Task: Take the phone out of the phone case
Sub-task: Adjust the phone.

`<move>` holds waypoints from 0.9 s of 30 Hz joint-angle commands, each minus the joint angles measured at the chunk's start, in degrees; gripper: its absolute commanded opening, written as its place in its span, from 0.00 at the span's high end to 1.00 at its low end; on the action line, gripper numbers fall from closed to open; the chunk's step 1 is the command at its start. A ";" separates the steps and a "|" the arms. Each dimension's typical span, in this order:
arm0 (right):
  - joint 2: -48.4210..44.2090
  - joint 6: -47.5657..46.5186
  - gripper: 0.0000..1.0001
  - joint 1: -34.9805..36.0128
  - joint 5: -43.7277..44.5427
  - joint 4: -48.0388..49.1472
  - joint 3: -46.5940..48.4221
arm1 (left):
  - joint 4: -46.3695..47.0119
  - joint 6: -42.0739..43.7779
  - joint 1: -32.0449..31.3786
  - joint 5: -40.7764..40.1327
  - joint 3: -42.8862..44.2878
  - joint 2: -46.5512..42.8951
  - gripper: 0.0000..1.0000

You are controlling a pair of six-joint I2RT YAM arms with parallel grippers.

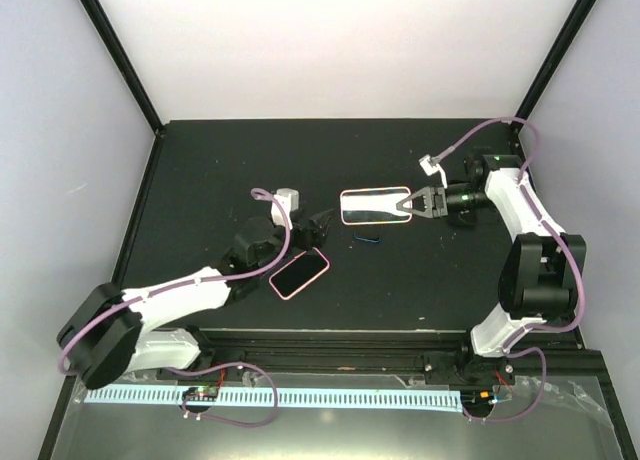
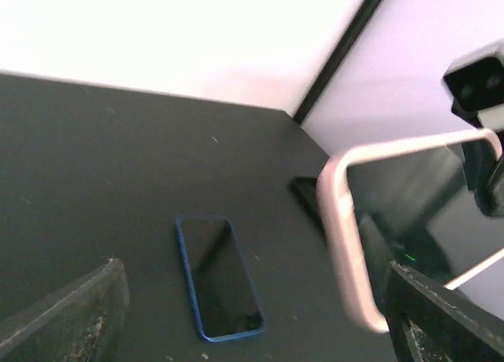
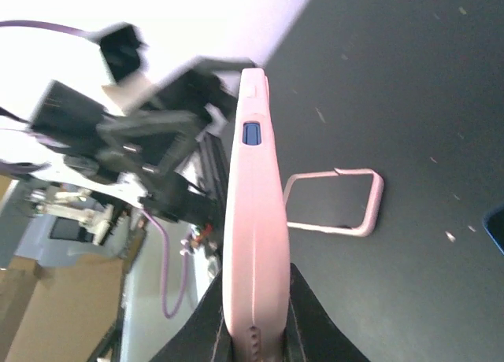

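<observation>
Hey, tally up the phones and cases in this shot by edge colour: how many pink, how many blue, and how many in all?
Pink: 2, the pink phone held in the right claw and the pink case lying flat.
Blue: 1, the blue-rimmed phone lying flat.
Total: 3

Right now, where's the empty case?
Top view: the case lies flat on the table, left of centre, right beside the open left claw. The phone is farther back and to its right, held in the right claw.
</observation>
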 commanded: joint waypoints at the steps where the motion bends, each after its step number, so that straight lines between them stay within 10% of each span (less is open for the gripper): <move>1: -0.12 -18.69 0.99 -1.16 -16.65 -13.05 2.44 | 27.02 -16.32 1.79 16.43 -4.72 7.90 0.13; 12: -3.23 -20.43 0.99 -1.28 -17.07 -12.58 -1.73 | 60.75 -29.17 1.17 27.24 -4.57 26.85 0.24; 20: -19.95 46.15 0.99 -1.29 -12.26 48.66 -22.82 | 66.24 -30.12 -1.47 30.25 -5.82 26.71 0.28; 27: -26.20 51.87 0.99 -1.05 -7.15 57.87 -30.63 | 66.45 -30.67 -2.84 30.73 -4.31 26.69 0.49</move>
